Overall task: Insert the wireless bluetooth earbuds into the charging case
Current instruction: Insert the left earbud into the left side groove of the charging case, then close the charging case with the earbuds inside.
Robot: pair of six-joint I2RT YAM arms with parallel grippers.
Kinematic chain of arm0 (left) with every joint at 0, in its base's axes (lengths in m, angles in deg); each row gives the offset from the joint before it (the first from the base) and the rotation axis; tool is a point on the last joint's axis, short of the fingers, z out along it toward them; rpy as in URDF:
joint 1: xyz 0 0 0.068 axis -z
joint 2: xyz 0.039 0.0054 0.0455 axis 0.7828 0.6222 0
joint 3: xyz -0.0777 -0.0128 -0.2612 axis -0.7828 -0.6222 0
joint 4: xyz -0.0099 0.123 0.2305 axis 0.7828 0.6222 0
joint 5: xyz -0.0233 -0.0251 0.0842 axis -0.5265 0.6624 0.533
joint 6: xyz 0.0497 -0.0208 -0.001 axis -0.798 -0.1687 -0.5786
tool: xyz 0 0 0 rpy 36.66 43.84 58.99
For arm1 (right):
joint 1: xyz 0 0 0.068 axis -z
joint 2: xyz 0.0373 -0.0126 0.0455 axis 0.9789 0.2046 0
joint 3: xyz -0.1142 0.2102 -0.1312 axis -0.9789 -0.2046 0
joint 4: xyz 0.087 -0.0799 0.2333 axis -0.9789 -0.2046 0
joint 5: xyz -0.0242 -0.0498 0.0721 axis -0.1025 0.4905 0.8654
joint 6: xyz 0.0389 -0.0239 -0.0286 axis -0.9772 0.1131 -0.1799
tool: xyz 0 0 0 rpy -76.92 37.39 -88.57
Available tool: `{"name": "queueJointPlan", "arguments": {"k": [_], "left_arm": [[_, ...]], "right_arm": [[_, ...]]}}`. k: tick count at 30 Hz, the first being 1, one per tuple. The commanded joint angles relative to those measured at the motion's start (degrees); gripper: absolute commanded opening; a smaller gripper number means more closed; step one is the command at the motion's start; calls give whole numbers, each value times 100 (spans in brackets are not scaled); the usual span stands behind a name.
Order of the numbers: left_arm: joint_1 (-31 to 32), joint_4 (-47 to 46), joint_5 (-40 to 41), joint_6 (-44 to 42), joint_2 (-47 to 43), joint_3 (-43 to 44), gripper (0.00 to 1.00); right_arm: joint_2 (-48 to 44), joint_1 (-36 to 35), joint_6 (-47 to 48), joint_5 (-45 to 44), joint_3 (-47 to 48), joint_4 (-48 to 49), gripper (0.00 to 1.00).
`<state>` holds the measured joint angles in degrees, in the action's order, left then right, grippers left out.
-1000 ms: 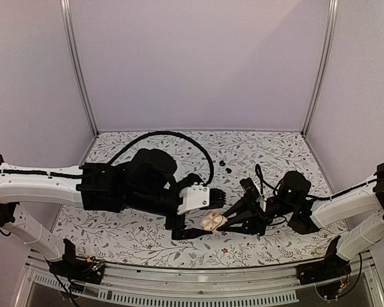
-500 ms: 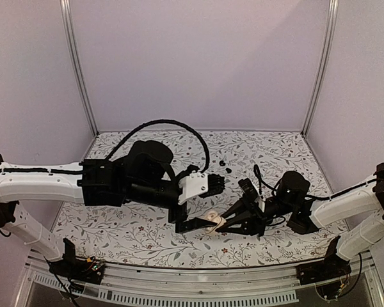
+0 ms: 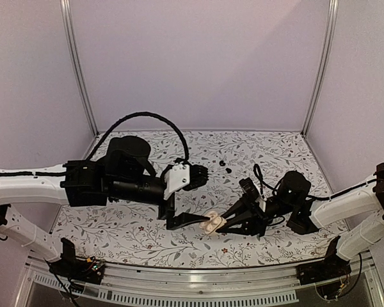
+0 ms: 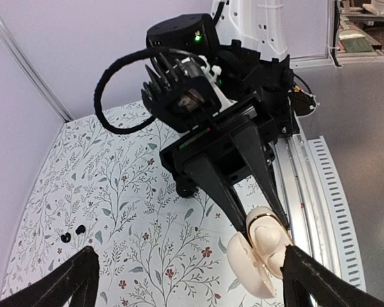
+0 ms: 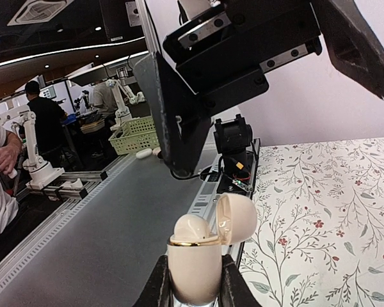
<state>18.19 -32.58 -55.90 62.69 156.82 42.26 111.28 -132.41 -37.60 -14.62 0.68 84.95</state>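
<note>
Right gripper (image 5: 193, 284) clamps charging case (image 5: 193, 254), lid open, near front edge centre, presenting sockets. Left gripper (image 4: 189, 257) wide open, empty. Earbuds (image 3: 224, 167) loose toward rear edge.

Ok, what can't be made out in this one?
Earbuds: specks in top and left wrist views; orientation unreadable.
Left pincer touching the case or not: its finger overlaps it in left wrist; top view merges it with the right pincer.
</note>
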Motion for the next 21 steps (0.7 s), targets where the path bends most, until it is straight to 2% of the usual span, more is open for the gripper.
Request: {"name": "queueJointPlan", "arguments": {"k": [1, 11, 21], "left_arm": [[-96, -417, -87, 83, -443, -136, 100], [-869, -479, 446, 1434, -743, -605, 100], [-914, -470, 84, 1688, -163, -460, 100]], "right_arm": [[52, 119, -295, -4, -85, 551, 0], [-264, 216, -204, 19, -49, 378, 0], [-425, 214, -44, -10, 173, 9, 0]]}}
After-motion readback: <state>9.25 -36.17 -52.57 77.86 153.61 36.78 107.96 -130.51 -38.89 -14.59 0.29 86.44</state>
